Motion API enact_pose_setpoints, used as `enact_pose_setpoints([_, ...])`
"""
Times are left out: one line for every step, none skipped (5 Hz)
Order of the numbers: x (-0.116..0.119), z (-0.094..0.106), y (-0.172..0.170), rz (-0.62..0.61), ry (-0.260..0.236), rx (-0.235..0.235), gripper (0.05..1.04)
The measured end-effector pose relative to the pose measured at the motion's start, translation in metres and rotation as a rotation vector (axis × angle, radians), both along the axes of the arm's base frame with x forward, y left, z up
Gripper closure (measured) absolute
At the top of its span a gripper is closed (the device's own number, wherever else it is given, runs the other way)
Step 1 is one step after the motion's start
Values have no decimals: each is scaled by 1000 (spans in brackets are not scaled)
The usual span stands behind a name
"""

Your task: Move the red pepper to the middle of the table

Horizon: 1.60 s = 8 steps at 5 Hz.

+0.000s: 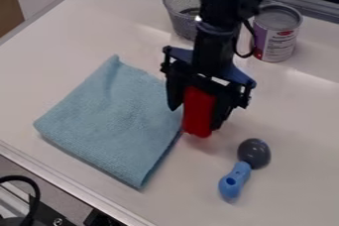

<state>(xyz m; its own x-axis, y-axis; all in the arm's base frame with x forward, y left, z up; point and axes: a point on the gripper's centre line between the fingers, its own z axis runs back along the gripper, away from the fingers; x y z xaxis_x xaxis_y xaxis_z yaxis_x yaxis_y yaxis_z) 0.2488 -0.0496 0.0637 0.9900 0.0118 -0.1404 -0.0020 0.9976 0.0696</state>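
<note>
The black gripper (pixel 195 117) hangs down right of centre, over the right edge of the folded blue cloth. It is shut on the red pepper (pixel 198 125), with one finger on each side. The pepper is upright, and its lower end sticks out below the fingers, close beside the cloth's edge. Whether that end touches the table (pixel 291 121) cannot be told. The pepper's top is hidden up inside the gripper.
A light blue cloth (pixel 109 121) lies to the left of the gripper. A spoon with a blue handle (pixel 234 180) and dark bowl lies at the lower right. Behind the arm stand a mesh cup (pixel 180 14) and a tin can (pixel 276 34).
</note>
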Motion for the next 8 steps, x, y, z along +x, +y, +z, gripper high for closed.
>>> enact_pose_setpoints([9,-5,-2,22,16,16,249])
enact_pose_setpoints([12,-6,-2,36,24,25,249])
enact_pose_setpoints([17,-8,-1,43,23,39,189])
enact_pose_setpoints([19,-11,1,61,11,55,73])
enact_pose_setpoints([20,-11,2,70,4,51,81])
enact_pose_setpoints([21,-11,3,72,-3,53,82])
enact_pose_setpoints([23,-11,3,56,-15,38,82])
enact_pose_setpoints([28,7,5,-23,-117,24,82])
